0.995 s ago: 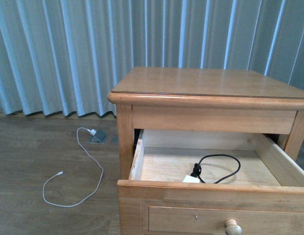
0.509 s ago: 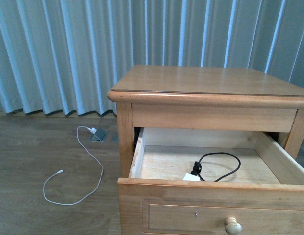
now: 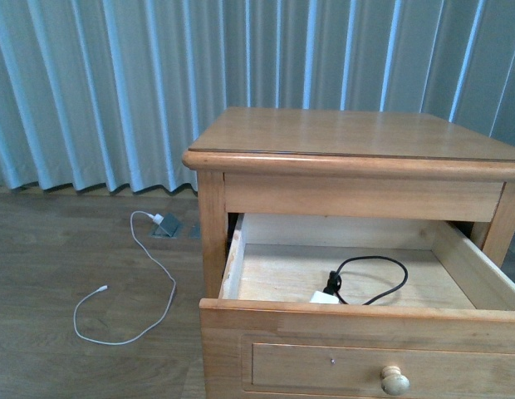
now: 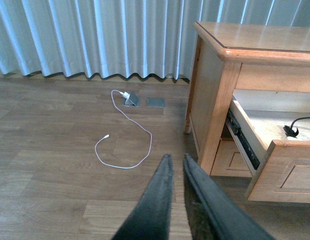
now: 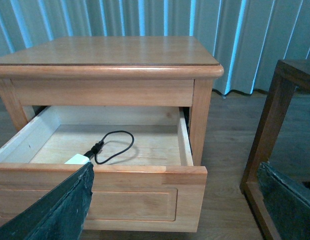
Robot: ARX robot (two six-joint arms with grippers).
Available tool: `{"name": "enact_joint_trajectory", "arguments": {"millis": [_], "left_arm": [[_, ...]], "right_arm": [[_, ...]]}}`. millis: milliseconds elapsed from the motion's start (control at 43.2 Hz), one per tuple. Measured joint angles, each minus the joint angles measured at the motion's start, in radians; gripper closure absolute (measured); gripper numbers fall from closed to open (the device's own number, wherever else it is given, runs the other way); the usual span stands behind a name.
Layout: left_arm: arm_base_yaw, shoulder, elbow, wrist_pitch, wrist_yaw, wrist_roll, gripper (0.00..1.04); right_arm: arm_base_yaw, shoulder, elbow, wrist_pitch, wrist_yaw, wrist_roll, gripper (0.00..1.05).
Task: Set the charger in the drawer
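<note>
The drawer (image 3: 357, 332) of the honey-coloured nightstand stands pulled out, its pale knob (image 3: 395, 381) at the front. Inside lies the charger (image 3: 325, 297), a small white block with a black looped cable (image 3: 375, 278), close behind the front panel. The right wrist view shows the same charger (image 5: 77, 159) and the drawer front (image 5: 120, 195). My right gripper (image 5: 177, 200) is open, its fingers wide apart before the drawer front, holding nothing. My left gripper (image 4: 176, 159) is shut and empty, over the floor to the left of the nightstand. Neither arm shows in the front view.
A long white cable (image 3: 125, 291) lies on the wooden floor, plugged in at a floor socket (image 3: 166, 226). Curtains hang behind. The nightstand top (image 3: 349, 133) is bare. A dark wooden frame (image 5: 270, 145) stands to the right of the nightstand.
The front view has shifted slightly, so the nightstand sits a little higher in the picture. The charger lies where it lay in the drawer.
</note>
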Motion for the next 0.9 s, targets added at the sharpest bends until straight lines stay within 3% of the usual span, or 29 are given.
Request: {"name": "enact_joint_trajectory", "arguments": {"millis": [278, 509, 625, 903], "left_arm": [[0.0, 0.0, 0.0, 0.0, 0.0, 0.0, 0.38], [0.0, 0.0, 0.0, 0.0, 0.0, 0.002, 0.04], [0.0, 0.0, 0.0, 0.0, 0.0, 0.001, 0.06], [0.0, 0.0, 0.0, 0.0, 0.0, 0.001, 0.06]], "right_arm": [[0.0, 0.0, 0.0, 0.0, 0.0, 0.0, 0.08], [0.0, 0.0, 0.0, 0.0, 0.0, 0.0, 0.08], [-0.016, 0.01, 0.003, -0.104, -0.117, 0.039, 0.08], [0.034, 0.304, 0.084, -0.134, -0.106, 0.081, 0.08]]}}
